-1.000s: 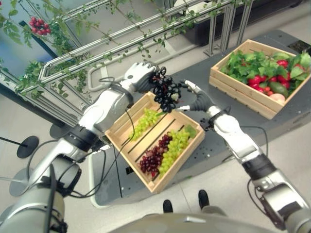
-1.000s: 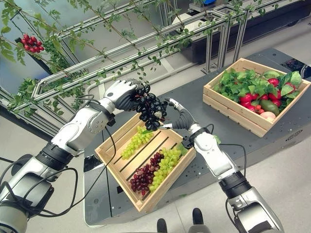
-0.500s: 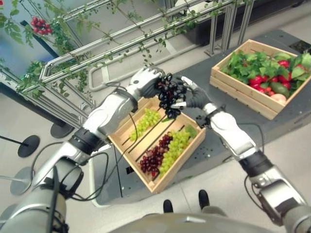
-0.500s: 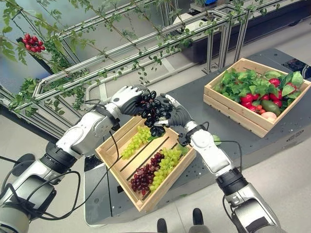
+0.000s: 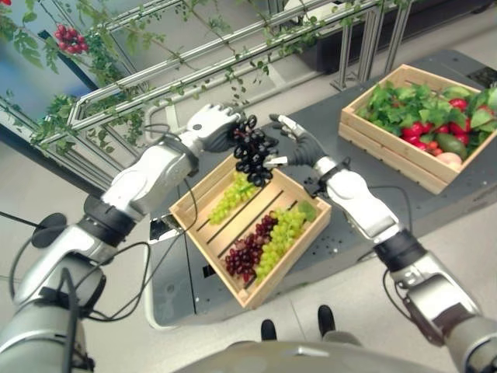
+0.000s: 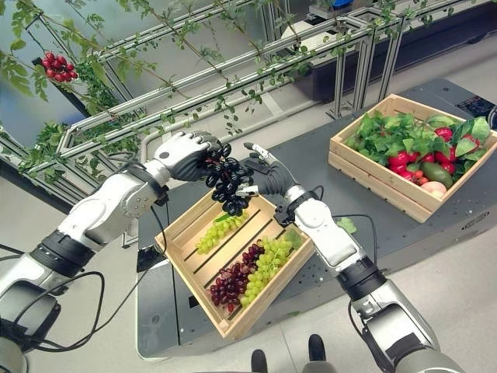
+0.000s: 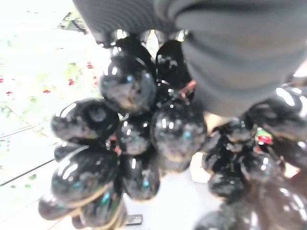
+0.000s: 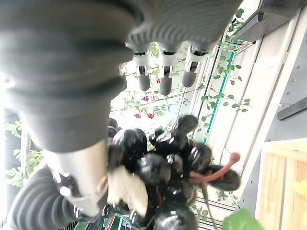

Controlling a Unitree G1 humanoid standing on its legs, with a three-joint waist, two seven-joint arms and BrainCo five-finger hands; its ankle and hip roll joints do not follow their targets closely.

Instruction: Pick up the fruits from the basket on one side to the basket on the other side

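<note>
A bunch of black grapes (image 5: 252,151) hangs above the far corner of the near wooden crate (image 5: 206,256). My left hand (image 5: 211,124) is shut on the top of the bunch, and the grapes (image 7: 129,143) show close up in the left wrist view. My right hand (image 5: 299,146) is beside the bunch on its right. It is open, with its fingers (image 8: 163,72) straight and its thumb against the grapes (image 8: 163,163). In the near crate lie two green bunches (image 5: 233,198) (image 5: 283,229) and a red bunch (image 5: 247,254). The far crate (image 5: 388,153) holds leafy greens and red produce.
Both crates stand on a dark grey table (image 5: 326,116). Behind the hands runs a metal rail frame (image 5: 233,62) wound with vines. A cluster of red berries (image 5: 68,35) hangs at the far left.
My right hand has risen slightly beside the bunch. The left hand and the grapes have drifted slightly left, still above the near crate.
</note>
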